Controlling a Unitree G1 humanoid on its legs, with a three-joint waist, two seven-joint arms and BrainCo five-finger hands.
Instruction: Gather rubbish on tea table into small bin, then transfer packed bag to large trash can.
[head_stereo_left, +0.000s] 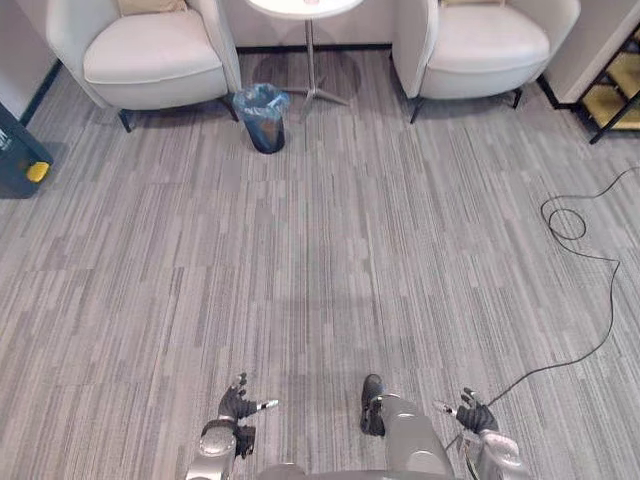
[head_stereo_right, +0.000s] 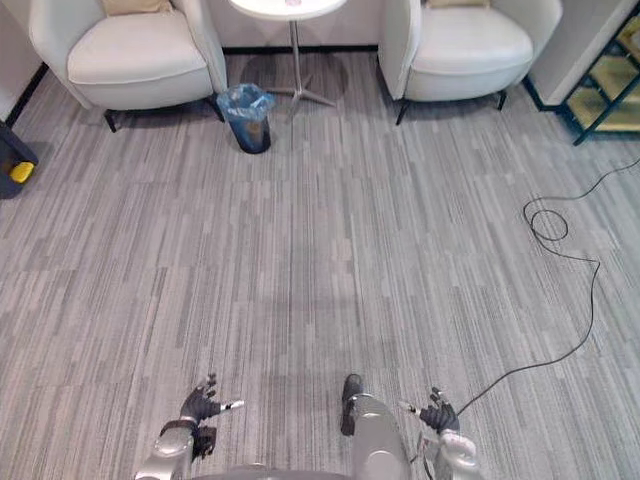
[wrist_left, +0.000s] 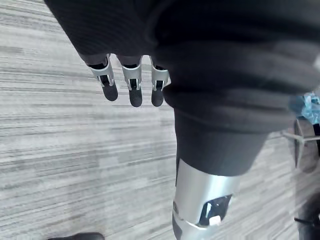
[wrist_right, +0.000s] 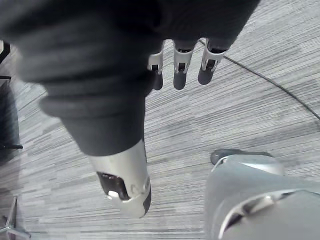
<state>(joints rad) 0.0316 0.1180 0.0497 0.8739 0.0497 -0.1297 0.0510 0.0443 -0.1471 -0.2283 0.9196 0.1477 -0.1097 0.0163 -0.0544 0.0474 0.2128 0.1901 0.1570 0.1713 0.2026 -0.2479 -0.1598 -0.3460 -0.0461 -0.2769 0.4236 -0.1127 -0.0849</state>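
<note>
A small dark bin (head_stereo_left: 264, 118) lined with a blue bag stands on the carpet far ahead, beside the foot of a round white tea table (head_stereo_left: 305, 8). The bin's blue bag (wrist_left: 306, 106) also shows past my left hand. My left hand (head_stereo_left: 237, 408) hangs low at the near left, fingers (wrist_left: 131, 85) straight and relaxed, holding nothing. My right hand (head_stereo_left: 474, 412) hangs low at the near right, fingers (wrist_right: 180, 67) likewise relaxed and empty. Both hands are far from the bin.
Two pale armchairs flank the table, one at the left (head_stereo_left: 150, 50) and one at the right (head_stereo_left: 480, 40). A dark container with a yellow part (head_stereo_left: 20, 160) stands at the far left. A black and yellow shelf (head_stereo_left: 615, 85) is at the far right. Open carpet lies between me and the bin.
</note>
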